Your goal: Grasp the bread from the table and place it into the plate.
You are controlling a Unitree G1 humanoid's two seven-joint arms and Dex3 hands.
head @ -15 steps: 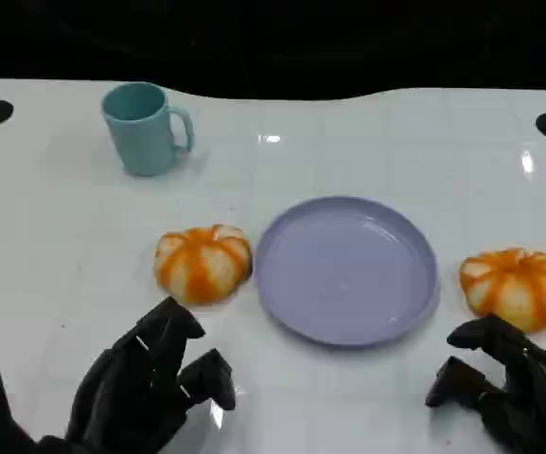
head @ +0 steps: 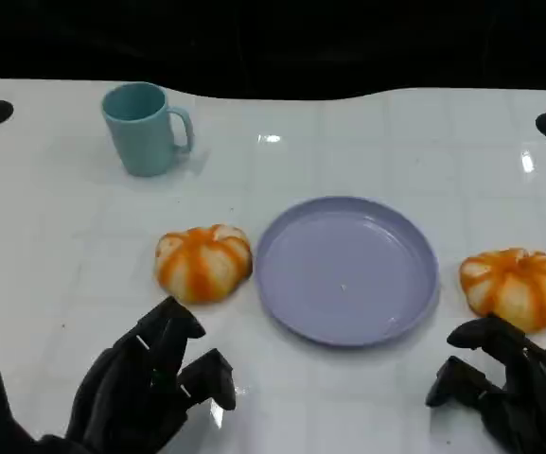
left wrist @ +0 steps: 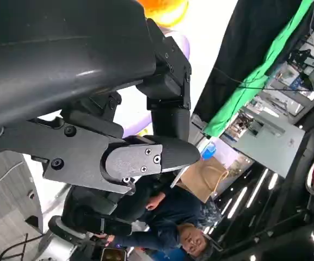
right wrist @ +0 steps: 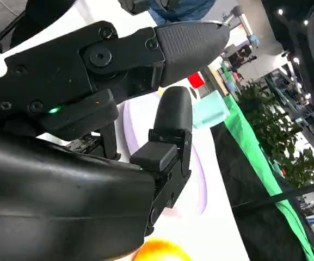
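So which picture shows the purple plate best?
The head view: the whole plate lies round and empty between the two breads. In both wrist views the robot hand hides most of it, leaving a purple sliver.

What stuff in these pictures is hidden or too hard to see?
- Inside of the teal ceramic mug: head view, its wall hides the bottom.
- Left hand and right hand: head view, the bottom edge cuts off both wrists.
- Left orange-striped bread roll: left wrist view, mostly behind the hand's shell.
- Lilac round plate: right wrist view, fingers cover most.
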